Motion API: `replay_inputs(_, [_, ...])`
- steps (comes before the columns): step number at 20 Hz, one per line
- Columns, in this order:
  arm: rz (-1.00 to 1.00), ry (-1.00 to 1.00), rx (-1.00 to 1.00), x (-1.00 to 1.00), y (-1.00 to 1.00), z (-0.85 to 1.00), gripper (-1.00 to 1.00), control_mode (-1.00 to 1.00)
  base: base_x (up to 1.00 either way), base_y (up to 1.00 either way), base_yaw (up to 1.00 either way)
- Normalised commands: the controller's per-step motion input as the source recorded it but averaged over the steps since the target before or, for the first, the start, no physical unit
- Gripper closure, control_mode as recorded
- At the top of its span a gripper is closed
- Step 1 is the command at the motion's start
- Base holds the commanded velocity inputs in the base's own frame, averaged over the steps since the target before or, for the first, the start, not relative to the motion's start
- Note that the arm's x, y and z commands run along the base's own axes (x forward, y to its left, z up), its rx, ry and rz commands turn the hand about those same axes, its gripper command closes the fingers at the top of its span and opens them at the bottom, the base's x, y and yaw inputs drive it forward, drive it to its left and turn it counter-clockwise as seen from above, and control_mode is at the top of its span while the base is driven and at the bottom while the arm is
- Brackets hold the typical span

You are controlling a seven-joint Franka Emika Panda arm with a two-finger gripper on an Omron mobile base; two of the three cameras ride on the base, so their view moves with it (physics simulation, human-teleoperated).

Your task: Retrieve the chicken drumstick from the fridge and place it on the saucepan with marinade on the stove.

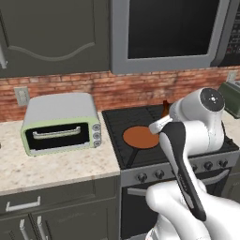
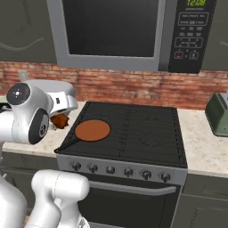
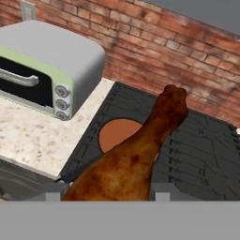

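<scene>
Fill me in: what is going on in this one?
The robot arm holds a chicken drumstick in its claw above the stove, near its left side. The saucepan with marinade sits on the front left burner, its orange-brown disc uncovered, so the drumstick is not yet in it. A toaster oven stands on the counter left of the stove.

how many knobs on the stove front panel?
6 in the right base view, in one row along the stove front panel: at. In the left base view the arm hides some.
</scene>
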Motion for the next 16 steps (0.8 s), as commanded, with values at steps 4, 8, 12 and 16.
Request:
replay_inputs(4, [0.0,0.03,0.0,0.15,-0.06,-0.09,1.0,-1.0,0.0,0.0,0.0])
replay_inputs(8, [0.0,0.07,0.0,0.18,-0.04,-0.23,1.0,-1.0,0.0,0.0,0.0])
replay_inputs(12, [0.0,0.09,0.0,0.23,-0.02,-0.32,1.0,-1.0,0.0,0.0,0.0])
replay_inputs(16, [0.0,0.05,0.0,0.28,-0.03,-0.26,1.0,-1.0,0.0,0.0,0.0])
